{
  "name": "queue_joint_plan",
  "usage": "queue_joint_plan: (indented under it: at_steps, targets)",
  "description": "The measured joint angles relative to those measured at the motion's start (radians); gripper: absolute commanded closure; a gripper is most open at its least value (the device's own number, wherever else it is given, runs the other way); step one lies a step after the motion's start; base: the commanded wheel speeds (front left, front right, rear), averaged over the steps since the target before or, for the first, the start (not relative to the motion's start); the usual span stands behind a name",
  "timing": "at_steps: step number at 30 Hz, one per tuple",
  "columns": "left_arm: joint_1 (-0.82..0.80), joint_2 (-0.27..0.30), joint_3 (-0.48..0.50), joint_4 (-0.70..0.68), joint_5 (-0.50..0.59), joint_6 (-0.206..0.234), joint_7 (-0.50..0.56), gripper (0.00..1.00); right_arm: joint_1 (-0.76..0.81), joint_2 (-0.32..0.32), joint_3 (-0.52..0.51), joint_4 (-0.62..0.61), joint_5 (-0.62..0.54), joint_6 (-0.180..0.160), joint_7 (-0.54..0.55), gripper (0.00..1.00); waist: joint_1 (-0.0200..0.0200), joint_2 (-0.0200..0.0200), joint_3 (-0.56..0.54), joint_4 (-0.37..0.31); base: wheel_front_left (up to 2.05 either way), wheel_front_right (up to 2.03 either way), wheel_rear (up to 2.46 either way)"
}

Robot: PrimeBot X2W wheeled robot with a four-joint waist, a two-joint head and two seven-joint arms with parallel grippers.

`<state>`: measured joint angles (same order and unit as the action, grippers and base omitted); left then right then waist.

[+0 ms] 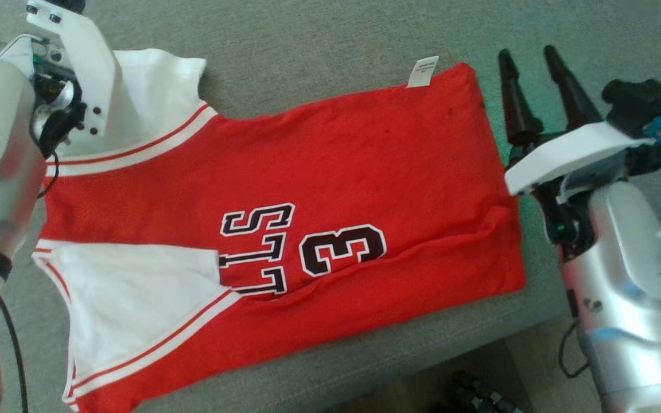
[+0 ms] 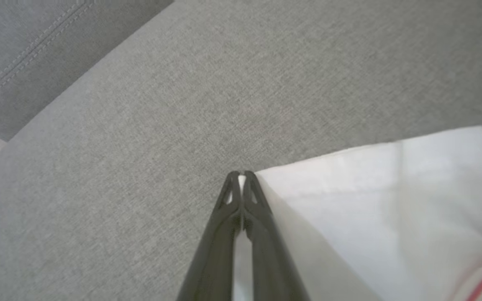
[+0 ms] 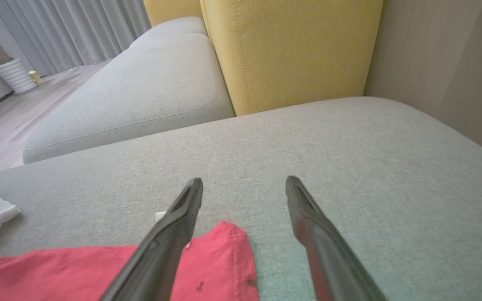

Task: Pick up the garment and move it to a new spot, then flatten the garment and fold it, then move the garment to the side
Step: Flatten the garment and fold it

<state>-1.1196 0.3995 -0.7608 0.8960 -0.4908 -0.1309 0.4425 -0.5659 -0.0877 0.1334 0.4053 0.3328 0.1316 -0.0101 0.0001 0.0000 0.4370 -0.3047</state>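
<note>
- Jersey [image 1: 319, 189]: red, spread on the grey sofa cushion [image 1: 307, 34].
- Left gripper [image 2: 241, 177]: fingers together, pinching the very corner of the white shoulder strap [image 2: 370, 188].
- Right gripper [image 3: 244, 183]: fingers apart at the hem corner, holding nothing.
- Risk: the thin corner pinch slips on lift, and a one-sided pull would bunch the cloth.
- Count: one jersey, two grippers.

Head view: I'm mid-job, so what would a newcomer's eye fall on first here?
The red jersey with its big 3, spread flat across the grey sofa cushion, fills the middle of the head view. At its upper left, the left claw is pinched shut on the corner of the white shoulder strap, with white showing inside the pinch. At the right, the right claw stands open beside the hem corner.
</note>
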Motion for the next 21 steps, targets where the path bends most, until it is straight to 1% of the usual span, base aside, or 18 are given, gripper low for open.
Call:
queue_joint_plan:
  at_steps: [2,4,7,9,11,13,17,21]
  targets:
    - [0.000,0.008,-0.013,-0.016,-0.002,0.000,-0.031,1.00,-0.015,-0.001,-0.016,0.007,-0.005,0.000,0.006,0.00,0.0000,0.0000,-0.001,0.008,0.00,0.00,0.00]
    - [0.000,0.010,-0.007,-0.023,-0.002,-0.001,-0.086,1.00,-0.038,-0.001,-0.026,0.019,0.000,0.000,0.032,0.00,0.0000,0.0000,-0.001,0.018,0.00,0.00,0.00]
    - [0.000,0.008,0.005,-0.034,-0.006,0.013,-0.160,1.00,-0.070,-0.013,-0.041,0.056,0.007,0.000,0.097,0.00,0.0000,0.0000,-0.001,0.040,0.00,0.00,0.00]
    - [0.000,-0.001,0.024,-0.045,-0.023,0.028,-0.200,1.00,-0.084,-0.032,-0.040,0.090,0.037,0.000,0.157,0.00,0.0000,0.0000,-0.003,0.060,0.00,0.00,0.00]
    - [0.000,-0.008,0.024,-0.068,-0.022,0.035,-0.234,1.00,-0.086,-0.054,-0.027,0.118,0.090,0.000,0.221,0.00,0.0000,0.0000,-0.005,0.083,0.00,0.00,0.00]
    - [0.001,-0.017,0.026,-0.091,-0.022,0.041,-0.257,1.00,-0.088,-0.092,0.004,0.144,0.113,0.000,0.274,0.00,0.0000,0.0000,-0.007,0.105,0.00,0.00,0.00]
    - [0.016,-0.027,0.026,-0.142,-0.023,0.044,-0.273,1.00,-0.104,-0.171,0.053,0.183,0.154,0.000,0.334,0.00,0.0000,0.0000,-0.010,0.144,0.00,0.00,0.00]
    - [0.052,-0.023,0.023,-0.183,-0.033,0.052,-0.277,1.00,-0.108,-0.212,0.108,0.210,0.188,0.000,0.369,0.00,0.0000,0.0000,-0.015,0.166,0.00,0.00,0.00]
